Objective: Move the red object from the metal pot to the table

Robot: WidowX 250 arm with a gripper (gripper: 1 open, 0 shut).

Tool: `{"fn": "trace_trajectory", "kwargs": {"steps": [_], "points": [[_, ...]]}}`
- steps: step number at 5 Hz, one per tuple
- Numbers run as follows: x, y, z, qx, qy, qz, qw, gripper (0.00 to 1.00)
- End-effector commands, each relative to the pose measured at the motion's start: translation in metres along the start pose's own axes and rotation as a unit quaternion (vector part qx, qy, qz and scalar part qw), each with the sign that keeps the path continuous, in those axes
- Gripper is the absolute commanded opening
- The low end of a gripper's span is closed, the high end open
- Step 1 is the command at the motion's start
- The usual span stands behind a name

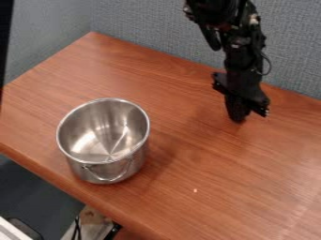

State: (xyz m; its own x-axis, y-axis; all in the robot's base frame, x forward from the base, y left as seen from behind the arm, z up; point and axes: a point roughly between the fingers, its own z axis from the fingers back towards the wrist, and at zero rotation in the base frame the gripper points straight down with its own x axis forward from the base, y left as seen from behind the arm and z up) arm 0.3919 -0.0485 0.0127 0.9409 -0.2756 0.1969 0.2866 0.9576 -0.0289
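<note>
The metal pot point(105, 141) stands on the table point(201, 192) near its front left edge, and its shiny inside looks empty. My gripper point(243, 115) hangs from the black arm to the right of the pot and well apart from it. It points down, with its tips close over the wood. The dark fingers are drawn together and look shut. The red object does not show in this view, neither in the pot nor on the table, and I see nothing red between the fingers.
The table's front edge point(75, 187) runs diagonally just below the pot, with dark floor and cables beyond it. A grey wall point(75, 23) stands behind the table's far edge.
</note>
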Motion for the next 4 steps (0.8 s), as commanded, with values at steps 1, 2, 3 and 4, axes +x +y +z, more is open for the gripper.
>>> {"fn": "trace_trajectory", "kwargs": {"steps": [1, 2, 3, 4], "points": [[0.0008, 0.0179, 0.0211, 0.031, -0.023, 0.019, 0.9991, 1.00], [-0.0062, 0.0278, 0.0254, 0.052, -0.023, 0.035, 0.9978, 0.00], [-0.0059, 0.0260, 0.0252, 0.047, -0.034, -0.005, 0.9983, 0.00], [-0.0044, 0.0262, 0.0235, 0.043, -0.045, -0.042, 0.9972, 0.00]]}}
